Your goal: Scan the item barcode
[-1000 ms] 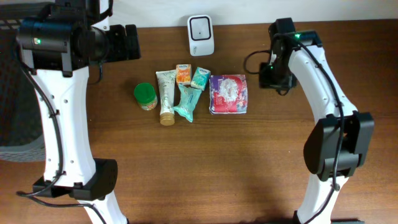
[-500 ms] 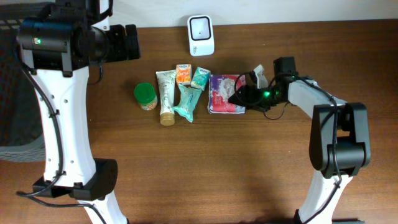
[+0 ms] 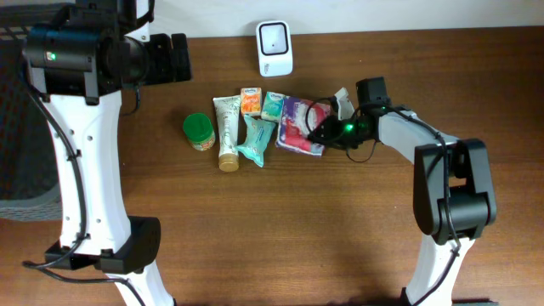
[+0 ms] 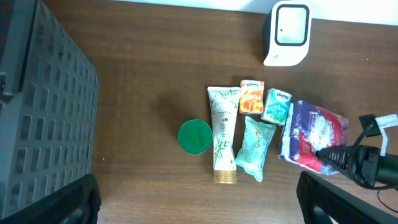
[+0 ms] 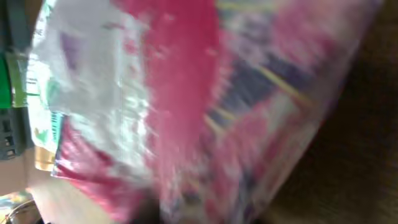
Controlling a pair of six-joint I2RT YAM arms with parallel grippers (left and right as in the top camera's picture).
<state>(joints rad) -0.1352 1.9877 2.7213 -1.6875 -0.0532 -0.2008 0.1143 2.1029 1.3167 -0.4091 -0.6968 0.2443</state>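
Right gripper sits at the right-hand edge of the pink-and-purple tissue pack, fingers low at the table and touching the wrapper. You cannot tell from the overhead view whether the jaws have closed on it: the fingers are dark and merge with the cable and shadow. The right wrist view gives mostly blurred wrapper, no fingers.

Left gripper hangs high over the far left of the table, jaws spread wide, holding nothing and well apart from everything.

Key relation: the scanner stands at the far edge, beyond the pack and to its left in the overhead view. The pack lies skewed, its long axis running diagonally, with the near-right corner towards the gripper. The right arm is clearly the nearer one.

Not resolved: no barcode shows on any visible face. It may be underneath, so expect to turn the pack. Its left edge is just beside the small teal box.
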